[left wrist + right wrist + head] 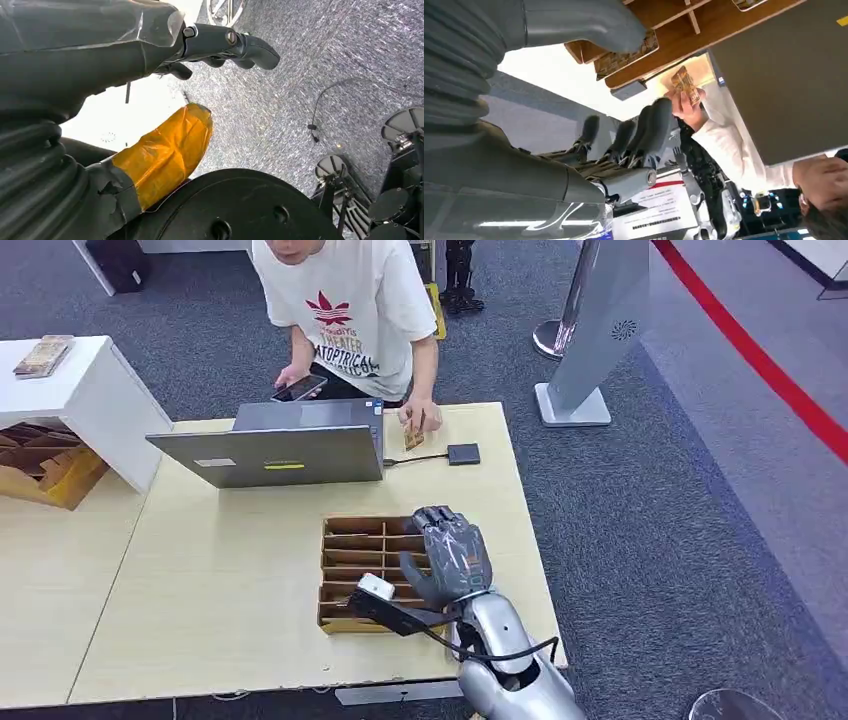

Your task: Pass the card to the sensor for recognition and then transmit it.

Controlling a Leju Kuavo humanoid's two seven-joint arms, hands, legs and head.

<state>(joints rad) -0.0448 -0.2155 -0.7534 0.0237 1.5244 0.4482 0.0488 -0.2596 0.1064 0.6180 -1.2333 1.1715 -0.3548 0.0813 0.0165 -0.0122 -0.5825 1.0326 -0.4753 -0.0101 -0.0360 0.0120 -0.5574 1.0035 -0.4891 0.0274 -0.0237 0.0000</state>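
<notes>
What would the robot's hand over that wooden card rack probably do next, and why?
Probably dip into the rack and pinch one card. The right hand hovers over the slots with fingers apart, holding nothing, and the sensor beside the laptop has no card on it. The person holds a card near it.

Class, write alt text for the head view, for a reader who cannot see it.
The robot's right hand hovers open above a cardboard divider tray on a pale table. Across it, a person behind a laptop holds a card.
</notes>
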